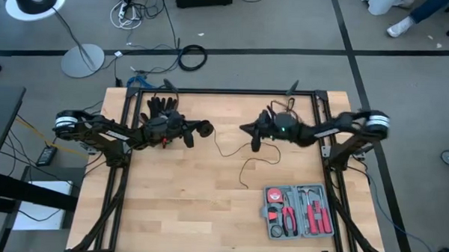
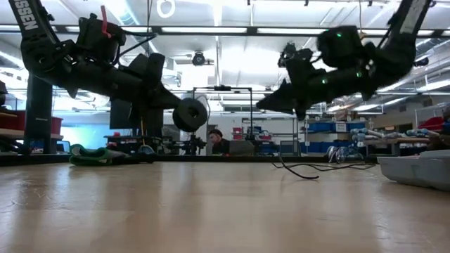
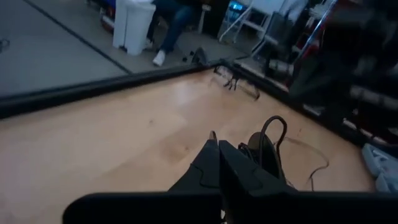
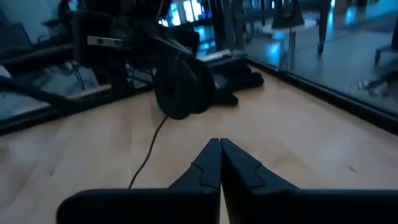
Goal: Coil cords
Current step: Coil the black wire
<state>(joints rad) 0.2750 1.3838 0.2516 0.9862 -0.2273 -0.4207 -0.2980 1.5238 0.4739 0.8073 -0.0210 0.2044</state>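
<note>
Black and very thin, the wire trails across the middle of the wooden bench, looping from the left arm's end toward the right arm and curling nearer to the front. Its round black disc is off the surface, at the tip of the left gripper, which is raised over the far left part of the bench; the fingers are pressed together, and the disc appears to be held there, though the exact grip cannot be made out. The right gripper hovers above the far middle of the bench, facing the left one, fingers closed tight on nothing visible. A black glove lies at the far left edge, behind the left arm. An open grey tool case with red-handled tools sits at the near right. A seated person shows in the room beyond.
</note>
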